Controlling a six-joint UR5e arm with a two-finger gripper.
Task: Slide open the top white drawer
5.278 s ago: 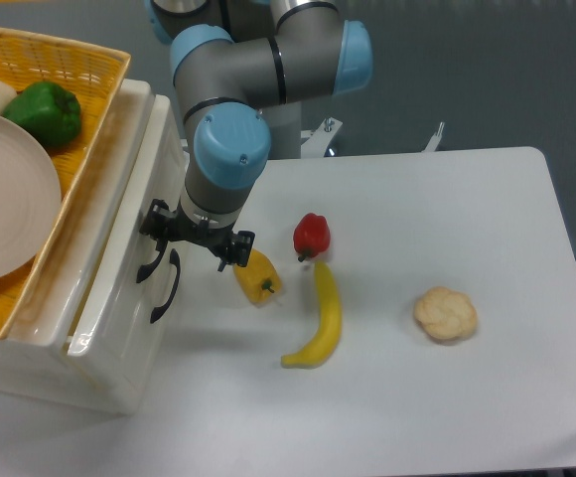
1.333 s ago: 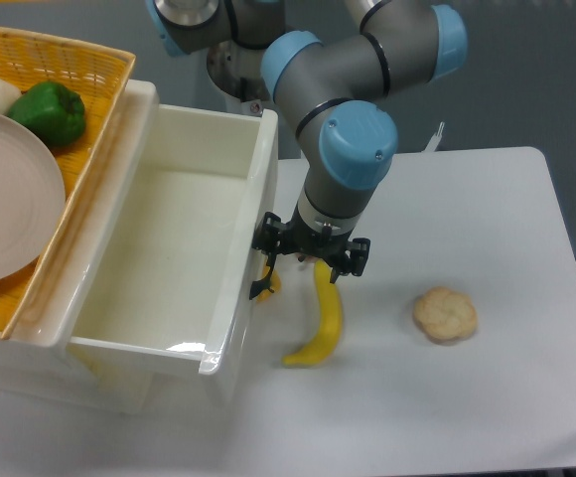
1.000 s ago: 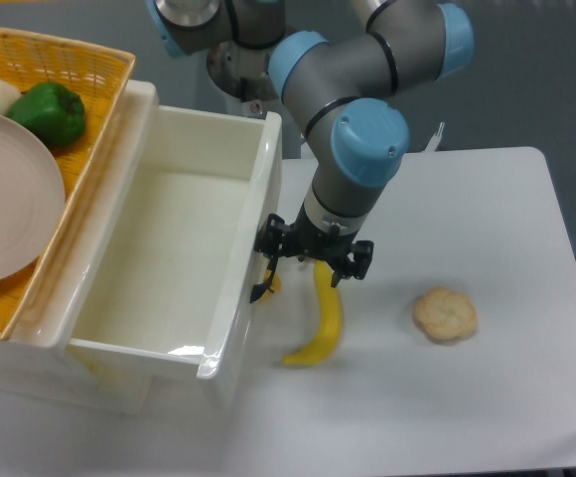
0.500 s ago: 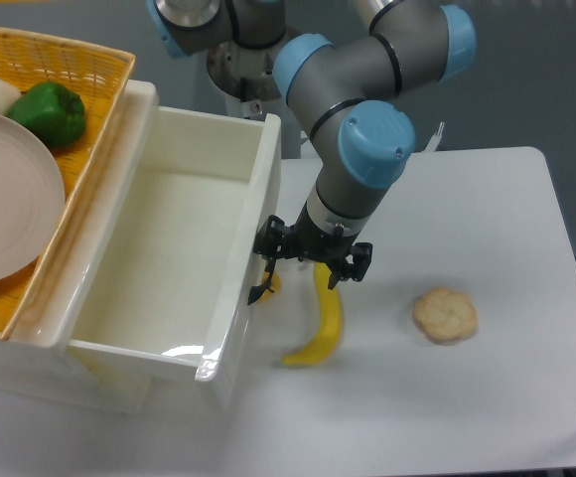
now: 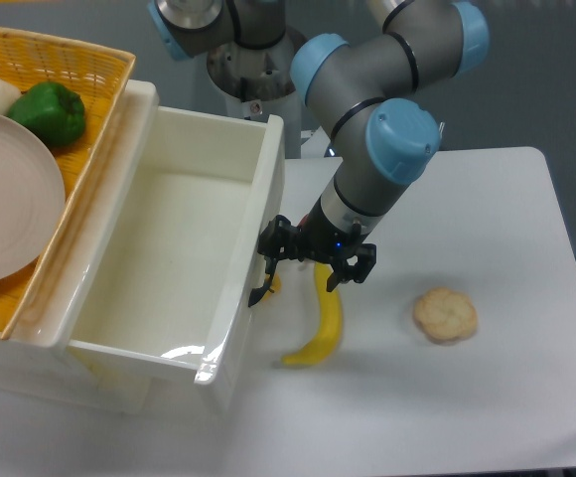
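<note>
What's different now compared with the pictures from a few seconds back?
The top white drawer went from shut to pulled far out toward the banana, showing an empty inside. The gripper travelled with it, staying by the black handle; whether it still grips it is unclear. The basket, plate, green pepper, banana and the beige lump stayed put.

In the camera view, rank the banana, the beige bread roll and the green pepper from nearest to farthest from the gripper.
1. banana: just below the gripper, on the table.
2. beige bread roll: to the gripper's right in the image.
3. green pepper: far left, in the yellow basket.
</note>
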